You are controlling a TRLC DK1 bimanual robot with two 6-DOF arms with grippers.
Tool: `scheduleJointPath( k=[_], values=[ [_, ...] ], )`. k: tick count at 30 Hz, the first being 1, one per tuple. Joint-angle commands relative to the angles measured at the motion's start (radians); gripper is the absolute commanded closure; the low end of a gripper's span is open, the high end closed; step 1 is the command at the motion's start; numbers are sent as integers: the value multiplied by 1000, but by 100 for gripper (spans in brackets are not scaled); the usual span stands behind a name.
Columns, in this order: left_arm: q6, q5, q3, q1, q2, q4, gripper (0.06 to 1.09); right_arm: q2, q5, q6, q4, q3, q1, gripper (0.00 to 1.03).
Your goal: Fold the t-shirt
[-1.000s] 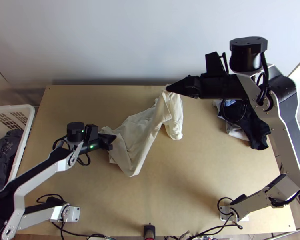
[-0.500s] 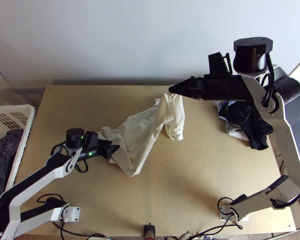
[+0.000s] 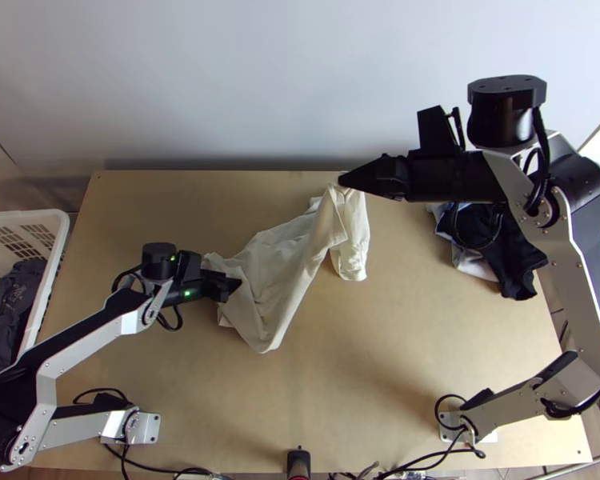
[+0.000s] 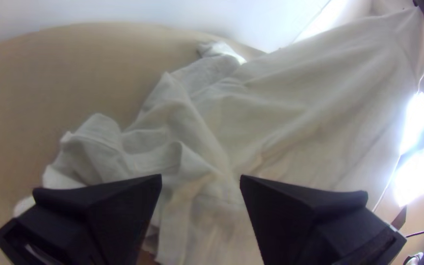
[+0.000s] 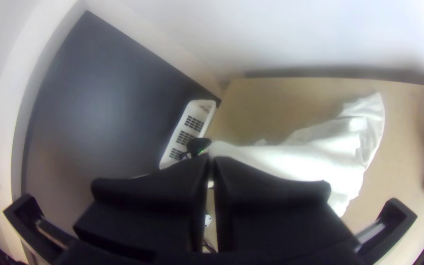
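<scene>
Light wooden table, pale wall behind it. Past the table's left side, a white slatted basket with dark clothing inside. Cable loops by both arm bases, more cables along the near edge, plus a small black device there, roughly mid-edge.

Left gripper: at the left end of the t-shirt, released, fingers spread. T-shirt: cream, left of centre to about the middle of the table, rumpled and partly bunched, not flat; left part low on the table, a long slanting fold running up toward the far side, short end hanging at the right. Right gripper: clenched on the t-shirt, pinching its upper tip near the table's far edge. Farther right, partly behind the right arm, a heap of dark and white clothes on the table.

Left wrist view: wide gap between the two fingers, creased fabric visible through it; crumpled edge lies on wood, the rest slopes up as a broad sheet. Bright glare patches beside the fabric. Right wrist view: fingertips together, cloth stretching away from them; large dark grey surface past the basket, framed by pale trim.
</scene>
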Motion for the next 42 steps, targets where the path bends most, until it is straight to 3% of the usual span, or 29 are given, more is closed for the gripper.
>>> scheduleJointPath(
  k=[1, 9, 10, 11, 12, 13, 21, 29, 36, 42],
  values=[
    [-39, 1, 37, -87, 31, -38, 29, -5, 14, -4, -14, -1, -2, 100],
    [2, -33, -4, -119, 31, -41, 30, -22, 17, -4, -27, 1, -7, 100],
    [2, -54, -3, -110, 31, -37, 39, -23, 17, -4, -29, 1, -10, 100],
    [2, -57, 6, -99, 39, -37, 62, -25, 17, -4, -29, 1, -13, 100],
    [-2, -62, 16, -87, 51, -26, 94, -26, 17, -4, -29, 1, -16, 100],
    [-7, -74, 26, -79, 65, -21, 104, -26, 17, -4, -29, 1, -16, 100],
    [-113, -125, 39, 8, -90, 64, 105, -26, 20, -4, -29, 11, -13, 100],
    [-119, -166, 289, 136, -246, -183, 105, -20, 50, 8, 48, 74, -97, 100],
    [-168, -314, 437, 174, -299, -222, 105, -23, 97, 88, 236, 100, -271, 100],
    [-222, -456, 585, 203, -239, -216, 105, -15, 205, 122, 367, 102, -350, 100]
  ],
)
